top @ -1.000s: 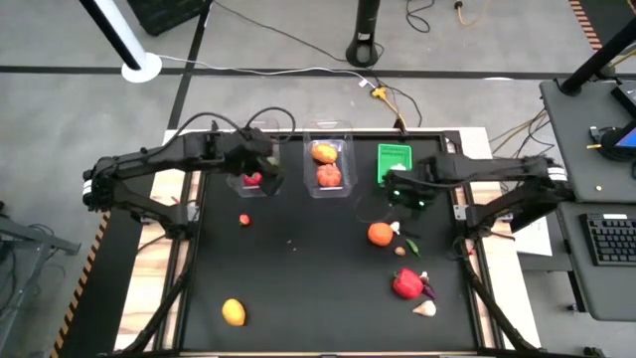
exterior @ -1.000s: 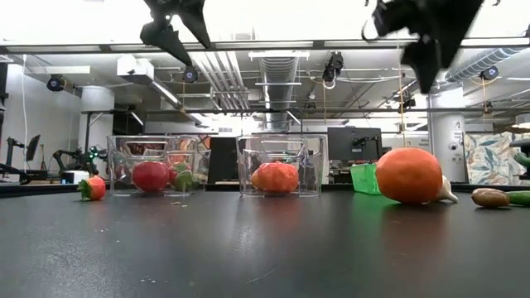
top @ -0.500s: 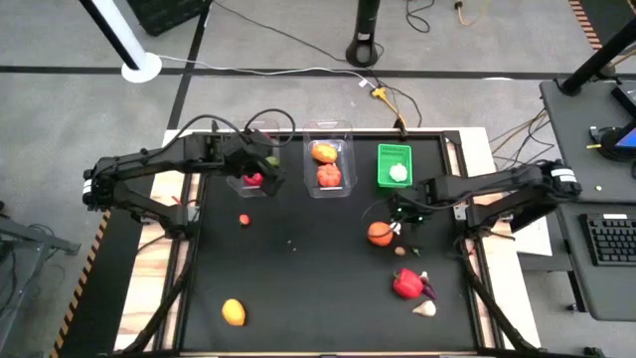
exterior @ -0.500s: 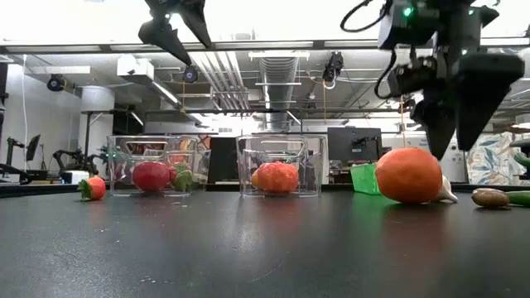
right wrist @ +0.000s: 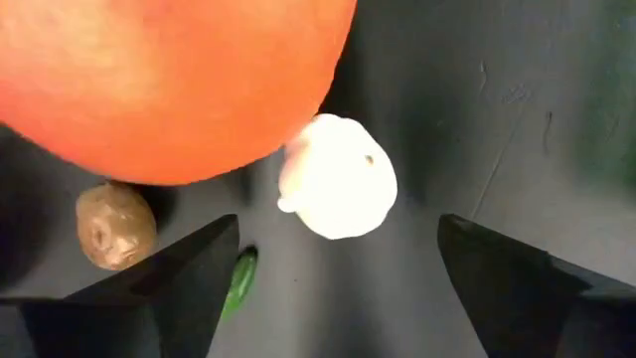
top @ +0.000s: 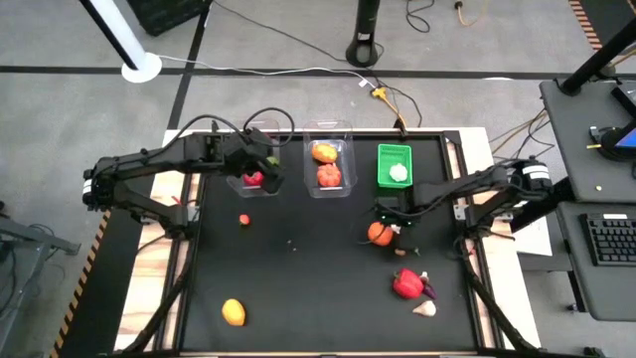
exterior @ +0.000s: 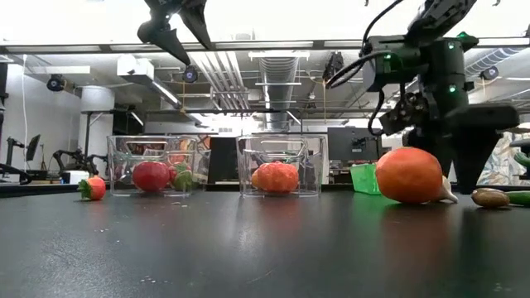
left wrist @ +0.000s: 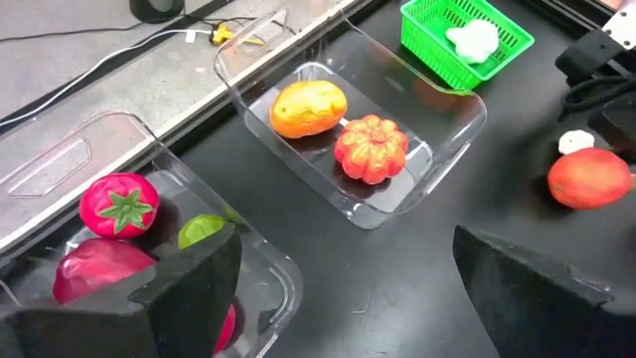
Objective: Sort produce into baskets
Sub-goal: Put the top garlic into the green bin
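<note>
The right gripper (right wrist: 333,268), jaws spread, hangs directly over the white garlic piece (right wrist: 338,189) (touching the orange fruit (right wrist: 169,80)).

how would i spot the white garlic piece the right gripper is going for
Find the green basket at the table's far edge, then the big orange fruit just in front of it. The white garlic sits against that fruit, between the right gripper's open fingers, the only white piece there.

floor: grey concrete (top: 248,94) | ceiling: exposed ducts (exterior: 277,70) | side desk: keyboard (top: 608,240)
</note>
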Controlling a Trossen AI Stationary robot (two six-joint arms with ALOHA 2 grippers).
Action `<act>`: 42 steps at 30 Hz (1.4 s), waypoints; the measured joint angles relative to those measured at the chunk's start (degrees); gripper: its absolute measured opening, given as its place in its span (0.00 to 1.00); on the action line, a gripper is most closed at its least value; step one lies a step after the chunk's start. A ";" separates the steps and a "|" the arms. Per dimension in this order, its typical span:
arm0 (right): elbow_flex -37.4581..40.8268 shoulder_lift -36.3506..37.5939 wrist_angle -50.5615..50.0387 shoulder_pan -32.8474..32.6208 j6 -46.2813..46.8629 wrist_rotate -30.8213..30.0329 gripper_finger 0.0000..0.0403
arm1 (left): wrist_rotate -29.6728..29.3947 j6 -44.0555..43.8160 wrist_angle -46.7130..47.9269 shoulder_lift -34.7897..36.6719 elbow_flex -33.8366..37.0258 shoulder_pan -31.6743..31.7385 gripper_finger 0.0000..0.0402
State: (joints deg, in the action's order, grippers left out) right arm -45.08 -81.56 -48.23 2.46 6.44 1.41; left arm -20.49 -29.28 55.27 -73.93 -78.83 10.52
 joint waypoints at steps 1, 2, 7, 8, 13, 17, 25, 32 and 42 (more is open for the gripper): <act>0.00 0.02 0.44 0.00 0.00 0.00 0.80 | 0.00 0.00 0.00 0.00 0.00 0.00 0.86; 0.00 0.08 1.10 0.00 -0.04 -0.02 0.78 | 0.00 0.00 0.01 0.00 0.00 0.00 0.86; 0.00 0.44 3.50 0.20 -1.15 -0.27 0.71 | 0.00 0.00 0.02 0.00 0.00 0.00 0.86; 0.00 0.43 3.60 0.23 -1.50 -0.32 0.69 | 0.00 0.00 0.02 0.00 0.00 0.00 0.86; 0.40 0.42 3.56 0.31 -1.76 -0.26 0.60 | -0.02 0.02 0.01 0.00 0.00 0.00 0.86; 0.63 0.42 3.55 0.31 -1.25 -0.09 0.48 | -0.09 0.02 0.02 -0.02 0.00 0.00 0.86; 0.62 0.39 3.59 0.36 -0.93 -0.11 0.24 | -0.17 0.22 0.01 -0.02 0.00 0.00 0.86; 0.13 0.95 -1.39 0.96 1.73 -2.69 0.24 | -0.17 0.24 0.02 -0.02 0.00 0.00 0.86; -12.38 7.27 -15.95 5.70 4.20 -13.31 0.25 | 0.61 0.02 0.08 -0.02 0.02 0.00 0.86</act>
State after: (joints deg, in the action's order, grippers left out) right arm -57.46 -74.29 -64.19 8.16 10.64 -11.90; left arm -19.88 -29.26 55.35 -73.95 -78.81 10.52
